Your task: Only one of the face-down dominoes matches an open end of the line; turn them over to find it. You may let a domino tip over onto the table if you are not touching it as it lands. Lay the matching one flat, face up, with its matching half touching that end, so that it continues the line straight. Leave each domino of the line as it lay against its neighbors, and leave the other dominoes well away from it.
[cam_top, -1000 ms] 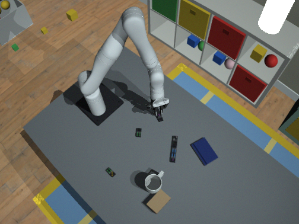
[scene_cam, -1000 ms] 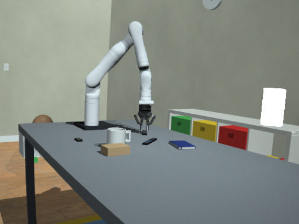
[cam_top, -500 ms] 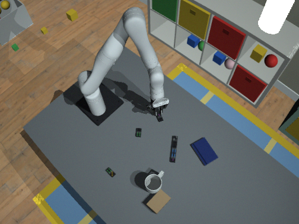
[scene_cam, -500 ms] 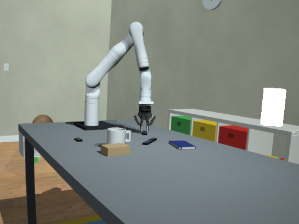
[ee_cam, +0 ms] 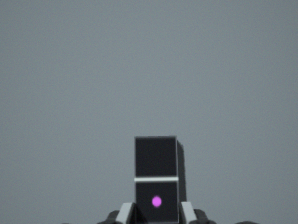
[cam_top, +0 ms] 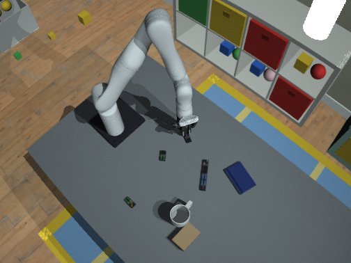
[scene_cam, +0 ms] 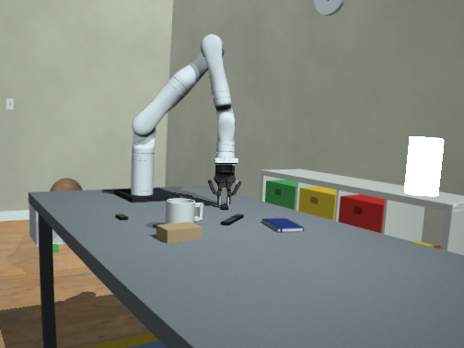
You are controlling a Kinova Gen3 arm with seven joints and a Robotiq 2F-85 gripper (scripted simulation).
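Pincer is low over the far part of the bench, fingers partway closed, one each side of a magenta-pip domino. Can't tell if it's clenched on it or just straddling w/ a tiny gap. That domino's face up: one blank half, one half w/ a single magenta pip, white bar btwn. Pip half is btwn the fingertips, blank half sticks out past them.

Domino line is nearer & a bit right of the pincer, well apart from that domino. Blue pips around its middle, magenta at its near end; far-end pips too small to read.

Green-pip domino lies left of the line, approx. level w/ its far end. Green-and-orange domino is face up farther left & nearer. Dark flat piece is partly hidden by the white mug, ID unclear. Tan block sits just near of the mug; blue book is flat, right of the line.
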